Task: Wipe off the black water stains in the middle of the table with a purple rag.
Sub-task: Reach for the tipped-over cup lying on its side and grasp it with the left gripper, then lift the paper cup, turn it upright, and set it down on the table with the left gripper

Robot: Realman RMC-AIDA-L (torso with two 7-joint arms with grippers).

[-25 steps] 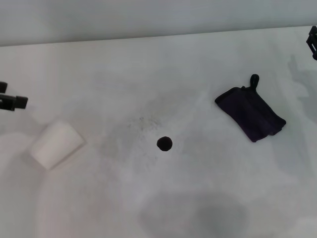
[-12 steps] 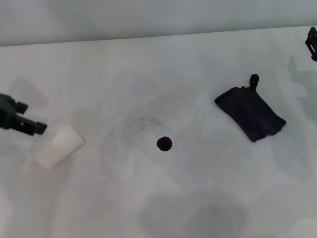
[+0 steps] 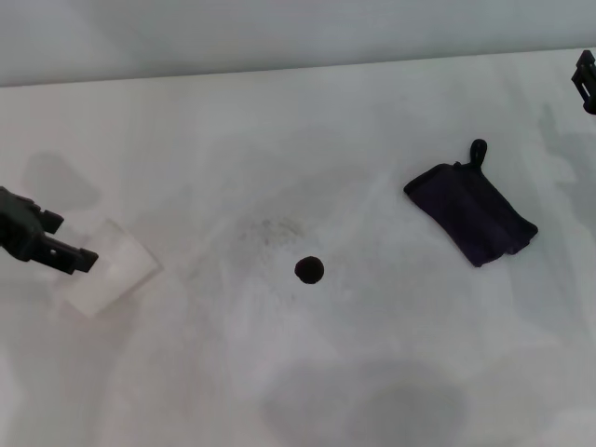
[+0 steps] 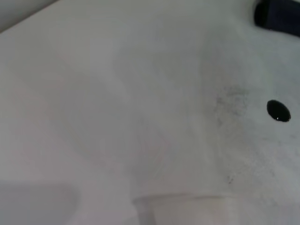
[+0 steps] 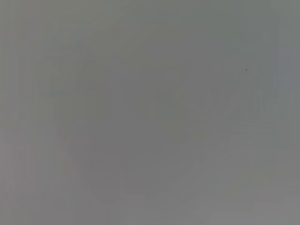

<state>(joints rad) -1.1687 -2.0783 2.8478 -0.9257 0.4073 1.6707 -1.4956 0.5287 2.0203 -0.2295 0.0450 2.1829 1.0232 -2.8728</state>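
The purple rag point(image 3: 470, 212) lies folded on the right of the white table point(image 3: 279, 121), its loop pointing to the far side. The black water stain point(image 3: 310, 270) is a small round blot in the middle, well apart from the rag. My left gripper point(image 3: 67, 240) is open and empty at the left edge, above a white paper cup point(image 3: 110, 270) lying on its side. The left wrist view shows the stain point(image 4: 278, 111), a corner of the rag point(image 4: 279, 14) and the cup's rim point(image 4: 187, 208). My right gripper point(image 3: 587, 79) shows only at the far right edge, beyond the rag.
Faint grey speckled smudges point(image 3: 270, 228) lie just beyond the stain. A grey shadow point(image 3: 363, 405) falls on the near part of the table. The right wrist view is plain grey and shows no object.
My left gripper has moved in from the left edge, rightward and nearer, and now hangs over the cup. The rag, the stain and the right gripper have not moved.
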